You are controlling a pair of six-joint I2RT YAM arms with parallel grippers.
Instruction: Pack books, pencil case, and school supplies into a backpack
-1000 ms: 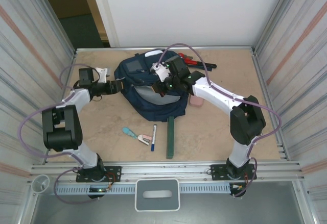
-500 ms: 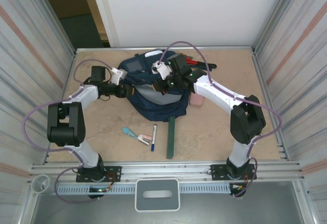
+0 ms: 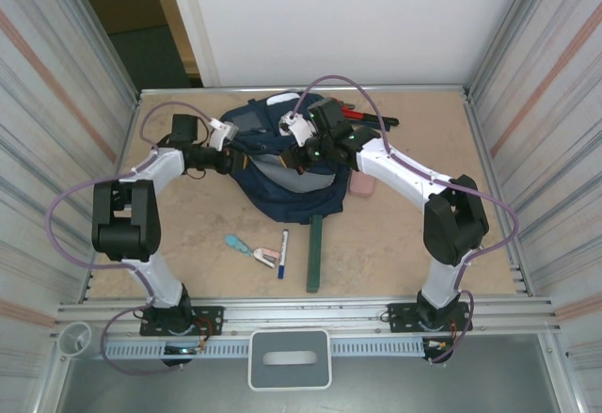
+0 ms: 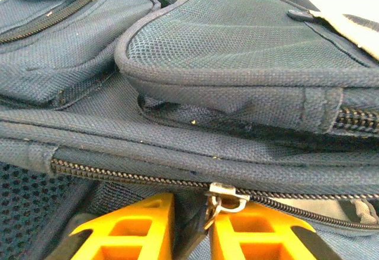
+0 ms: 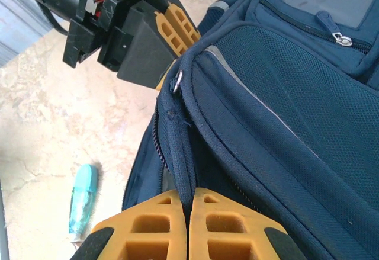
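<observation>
The navy backpack (image 3: 282,173) lies in the middle of the far half of the tabletop (image 3: 414,262). The right tool (image 5: 188,206) reaches in from the right, its orange fingers pressed together on the piped rim of the backpack's opening, pinching that fabric edge. The left tool (image 4: 192,206) sits at the backpack's left side, its fingers drawn close with the metal zipper pull (image 4: 220,196) hanging between them; whether they actually pinch it I cannot tell. Just right of the backpack, partly under the right arm, lies the pale pink pencil case (image 3: 360,188). Nearer than the backpack, the slim green book (image 3: 314,254) lies lengthwise, its far end at the bag's near edge. Left of the book lie the white marker (image 3: 283,252) with its blue cap and the teal-and-pink stapler-like item (image 3: 252,249), close together. A red-handled tool (image 3: 350,109) lies behind the backpack, to the far right
</observation>
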